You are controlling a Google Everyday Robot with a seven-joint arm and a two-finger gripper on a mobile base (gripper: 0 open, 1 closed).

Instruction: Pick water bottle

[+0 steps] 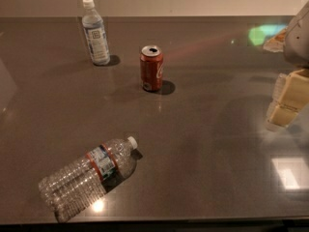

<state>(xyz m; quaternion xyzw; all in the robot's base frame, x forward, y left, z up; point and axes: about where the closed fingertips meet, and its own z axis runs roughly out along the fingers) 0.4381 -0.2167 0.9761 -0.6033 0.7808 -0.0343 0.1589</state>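
The water bottle (87, 178) lies on its side at the front left of the dark table (203, 168). It is clear and ribbed, with a white cap pointing right and a narrow red, white and blue label band near the neck. My gripper (282, 103) hangs at the right edge of the view, above the table and far to the right of the bottle. Nothing shows between its pale yellow fingers (293, 94).
A smaller bottle (95, 33) with a wide pale blue-white label stands upright at the back left. An opened red soda can (151, 67) stands upright near the back centre. A patch of coloured light shows at the back right.
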